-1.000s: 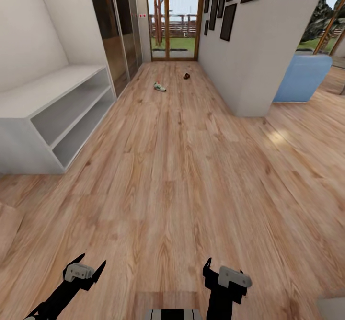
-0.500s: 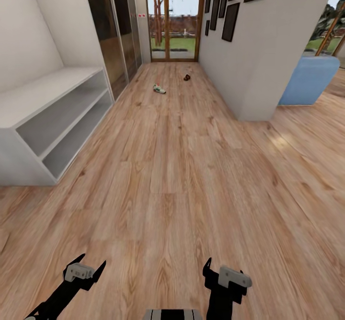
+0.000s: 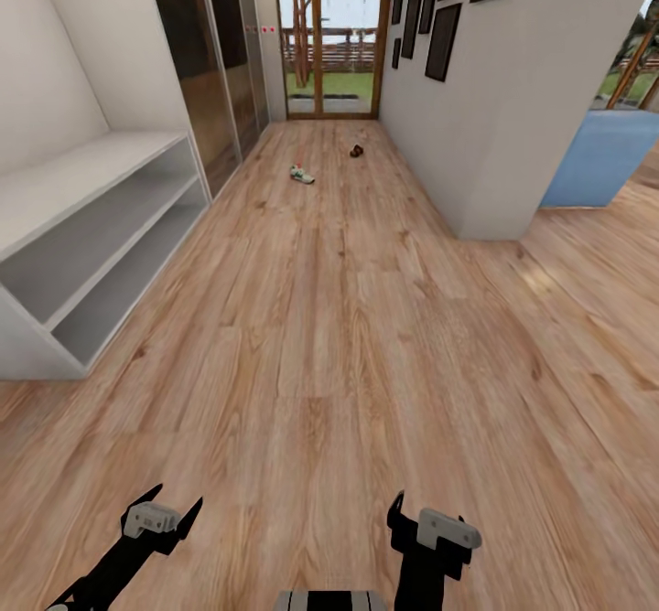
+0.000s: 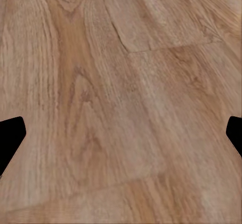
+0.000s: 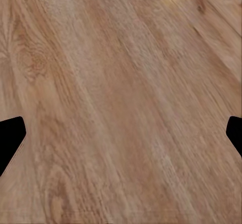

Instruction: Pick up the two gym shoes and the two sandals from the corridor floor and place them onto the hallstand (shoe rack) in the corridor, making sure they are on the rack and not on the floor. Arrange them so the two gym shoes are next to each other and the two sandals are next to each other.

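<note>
Down a long corridor of warm wood planks, the robot faces a glazed door [image 3: 331,35] at twelve o'clock with both arms held low and nothing in either gripper. The left gripper [image 3: 163,512] hangs over bare corridor floor [image 3: 329,337] at about seven o'clock, its dark fingers spread wide apart; the left wrist view shows the two fingertips [image 4: 11,136] at opposite edges with only floorboards between them. The right gripper [image 3: 423,527] sits at about five o'clock, its fingertips [image 5: 11,136] likewise far apart over plain planks in the right wrist view. Far ahead, just left of twelve o'clock, one gym shoe [image 3: 302,174] lies on the floor, white with a touch of green and red, too small to read further. A dark brown sandal [image 3: 356,149] lies a little beyond it, just right of twelve o'clock, the two well apart. The hallstand [image 3: 87,227], pale grey with a flat top and two open shelf tiers, runs along the wall at ten o'clock. Dark framed pictures [image 3: 442,16] hang on the white wall at one o'clock, and a blue block [image 3: 599,158] stands past the wall's corner at two o'clock.
</note>
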